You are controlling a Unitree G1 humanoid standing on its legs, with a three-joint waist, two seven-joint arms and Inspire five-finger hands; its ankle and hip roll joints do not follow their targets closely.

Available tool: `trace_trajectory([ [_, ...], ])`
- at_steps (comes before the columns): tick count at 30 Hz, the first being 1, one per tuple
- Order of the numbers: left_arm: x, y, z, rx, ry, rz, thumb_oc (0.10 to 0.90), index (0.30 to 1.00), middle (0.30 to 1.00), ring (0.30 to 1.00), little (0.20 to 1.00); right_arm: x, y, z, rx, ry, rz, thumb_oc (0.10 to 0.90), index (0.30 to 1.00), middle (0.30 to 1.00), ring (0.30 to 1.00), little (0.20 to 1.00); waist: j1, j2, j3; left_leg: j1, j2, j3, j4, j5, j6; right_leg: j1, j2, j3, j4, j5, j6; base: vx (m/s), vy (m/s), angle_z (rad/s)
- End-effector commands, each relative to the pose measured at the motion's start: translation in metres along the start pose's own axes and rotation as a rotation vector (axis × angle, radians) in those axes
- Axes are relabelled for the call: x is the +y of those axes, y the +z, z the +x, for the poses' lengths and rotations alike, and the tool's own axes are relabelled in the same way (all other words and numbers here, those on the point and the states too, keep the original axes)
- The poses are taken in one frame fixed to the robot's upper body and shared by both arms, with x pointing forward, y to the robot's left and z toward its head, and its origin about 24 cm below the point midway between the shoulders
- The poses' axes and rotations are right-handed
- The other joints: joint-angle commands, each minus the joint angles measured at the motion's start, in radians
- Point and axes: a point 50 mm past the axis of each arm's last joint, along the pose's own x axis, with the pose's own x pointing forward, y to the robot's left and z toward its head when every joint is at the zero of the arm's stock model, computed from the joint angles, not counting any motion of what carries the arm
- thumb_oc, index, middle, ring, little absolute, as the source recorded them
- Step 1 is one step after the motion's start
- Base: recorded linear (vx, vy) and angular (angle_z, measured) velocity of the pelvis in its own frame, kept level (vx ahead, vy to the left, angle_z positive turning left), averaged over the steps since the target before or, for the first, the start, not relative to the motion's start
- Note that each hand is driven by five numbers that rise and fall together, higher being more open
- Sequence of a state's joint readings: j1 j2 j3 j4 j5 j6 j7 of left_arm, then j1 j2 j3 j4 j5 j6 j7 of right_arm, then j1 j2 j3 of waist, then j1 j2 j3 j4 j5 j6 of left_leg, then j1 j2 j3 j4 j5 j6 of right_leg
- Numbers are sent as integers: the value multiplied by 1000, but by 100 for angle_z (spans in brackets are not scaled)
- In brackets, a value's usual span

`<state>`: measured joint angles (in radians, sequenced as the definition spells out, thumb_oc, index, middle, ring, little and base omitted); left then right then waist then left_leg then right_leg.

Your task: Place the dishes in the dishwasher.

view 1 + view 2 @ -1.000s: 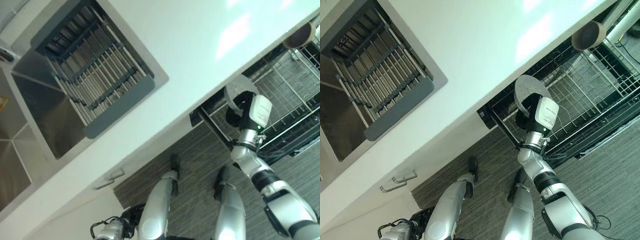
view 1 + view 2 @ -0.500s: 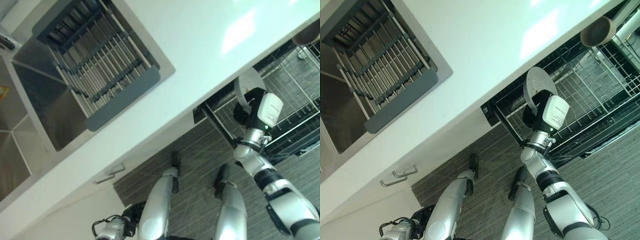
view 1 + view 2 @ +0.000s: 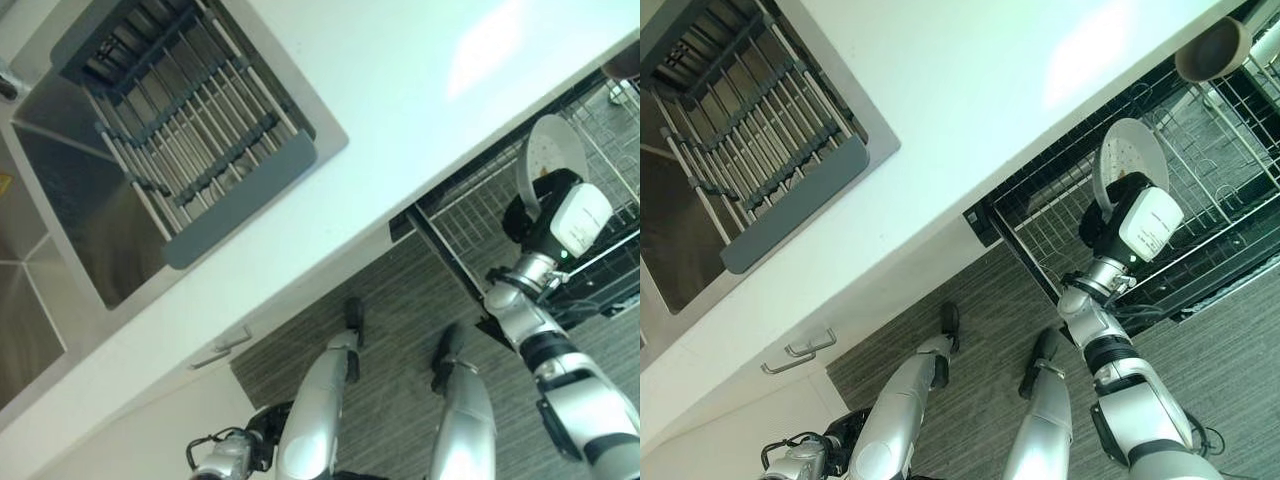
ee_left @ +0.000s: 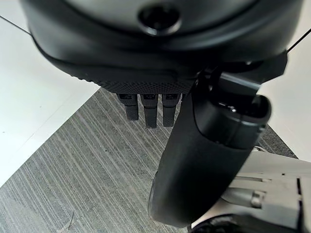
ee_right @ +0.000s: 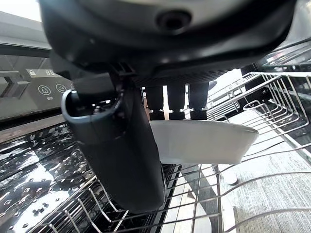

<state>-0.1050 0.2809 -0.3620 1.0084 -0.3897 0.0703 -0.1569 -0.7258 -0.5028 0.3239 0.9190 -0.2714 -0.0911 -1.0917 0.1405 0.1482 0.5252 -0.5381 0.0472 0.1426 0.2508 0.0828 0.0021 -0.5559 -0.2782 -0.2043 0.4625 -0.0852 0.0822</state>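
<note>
We are looking down on a wide white countertop that is running across the scene, with a steel sink sunk into it at our left. A grey slatted drying rack is sitting across the sink's opening. Below the counter's edge, a white cabinet front with a handle is facing the grey striped floor.

At our right, the dishwasher's wire rack is standing pulled out from under the counter, and a brown bowl is resting at its far end, near the counter's edge.

We are holding the white plate in our right hand, above the near part of the wire rack. The plate is standing on edge, tilted, its face turned away from the counter. In the right wrist view the thumb is pressing on one side of the plate and the fingers are curling over its rim from the other side, so the hand is pinching it. Wire tines of the rack are showing just beyond the plate; we cannot tell whether the plate is touching them.

Our left hand is hanging low over the floor, with its fingers pointing straight and loose, gripping nothing.
</note>
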Motion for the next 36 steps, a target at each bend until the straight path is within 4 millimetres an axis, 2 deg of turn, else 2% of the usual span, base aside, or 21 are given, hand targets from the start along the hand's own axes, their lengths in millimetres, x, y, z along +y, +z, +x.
trace_trajectory([
  [1, -18, 2, 3, -22, -61, 0, 800, 900, 900, 900, 900, -17, 1, 34, -87, 59, 9, 400, 300, 300, 300, 300, 2, 106, -5, -13, -17, -78, 49, -134, 0, 15, 41, 19, 39, -105, -21, 0, -60, 2],
  [4, -15, 4, 2, -24, -56, 17, 800, 900, 900, 900, 900, -4, 5, 31, -60, 236, 56, 400, 300, 300, 300, 300, 13, 102, -5, -22, -17, -83, 49, -130, 0, 10, 40, 15, 42, -104, -22, 6, -58, 2],
  [5, -13, 5, 1, -26, -55, 22, 800, 900, 900, 900, 900, 2, 5, 28, -29, 315, 98, 433, 349, 349, 349, 349, 17, 99, -5, -27, -16, -83, 49, -127, 0, 7, 40, 13, 41, -102, -24, 3, -46, 5],
  [6, -12, 5, 1, -28, -53, 25, 800, 900, 900, 900, 900, 5, 4, 26, 5, 366, 126, 671, 707, 707, 707, 707, 20, 98, -5, -28, -15, -84, 49, -127, 0, 7, 40, 11, 41, -102, -24, 5, -34, 7],
  [7, -10, 6, 0, -29, -51, 24, 800, 900, 900, 900, 900, 9, -1, 25, 72, 428, 132, 800, 900, 900, 900, 900, 21, 97, -5, -30, -14, -85, 49, -125, -1, 5, 39, 11, 42, -101, -24, 6, -26, 6],
  [8, -9, 6, 0, -31, -49, 25, 800, 900, 900, 900, 900, 15, -7, 19, 169, 533, 200, 800, 900, 900, 900, 900, 22, 94, -5, -33, -11, -82, 49, -124, -1, 2, 39, 11, 43, -100, -25, 8, -28, 3],
  [9, -5, 8, -1, -33, -42, 25, 800, 900, 900, 900, 900, 23, -8, 12, 197, 673, 227, 800, 900, 900, 900, 900, 23, 90, -5, -35, -9, -83, 49, -124, 0, 0, 41, 14, 41, -100, -27, 0, 0, 0],
  [11, 0, 10, -3, -34, -32, 22, 800, 900, 900, 900, 900, 29, -7, 4, 210, 769, 252, 800, 900, 900, 900, 900, 23, 82, -5, -42, -5, -83, 49, -122, -1, -10, 41, 14, 49, -99, -24, 14, -38, -2],
  [15, 11, 14, -5, -39, -7, 25, 800, 900, 900, 900, 900, 37, -18, -5, 383, 952, 279, 800, 900, 900, 900, 900, 31, 60, -5, -58, 8, -82, 49, -117, 2, -18, 42, 8, 52, -95, -22, 7, -64, -2],
  [18, 14, 12, -7, -34, -1, 36, 800, 900, 900, 900, 900, 38, -21, -5, 479, 1007, 315, 800, 900, 900, 900, 900, 38, 52, -5, -64, 11, -84, 49, -115, 3, -17, 43, 6, 50, -93, -22, 3, -47, -2],
  [26, 12, 15, -6, -46, 8, 42, 800, 900, 900, 900, 900, 38, -30, -7, 550, 1031, 248, 800, 900, 900, 900, 900, 46, 42, -5, -71, 13, -87, 49, -113, 3, -10, 47, 3, 38, -90, -20, 1, -14, 0],
  [32, 11, 17, -6, -51, 15, 37, 800, 900, 900, 900, 900, 37, -36, -12, 613, 914, 240, 800, 900, 900, 900, 900, 40, 37, -5, -72, 10, -89, 49, -114, 4, -6, 56, 10, 34, -93, -24, 0, 0, 0],
  [35, 9, 17, -5, -55, 19, 30, 800, 900, 900, 900, 900, 35, -41, -13, 594, 824, 117, 800, 900, 900, 900, 900, 34, 29, -5, -68, 11, -87, 49, -118, 6, 1, 60, 11, 27, -91, -23, -35, -36, 2],
  [36, 8, 18, -4, -60, 21, 28, 800, 900, 900, 900, 900, 32, -44, -13, 557, 802, -2, 800, 900, 900, 900, 900, 31, 26, -5, -67, 11, -86, 49, -119, 6, 1, 61, 11, 25, -91, -23, -43, -37, 2],
])
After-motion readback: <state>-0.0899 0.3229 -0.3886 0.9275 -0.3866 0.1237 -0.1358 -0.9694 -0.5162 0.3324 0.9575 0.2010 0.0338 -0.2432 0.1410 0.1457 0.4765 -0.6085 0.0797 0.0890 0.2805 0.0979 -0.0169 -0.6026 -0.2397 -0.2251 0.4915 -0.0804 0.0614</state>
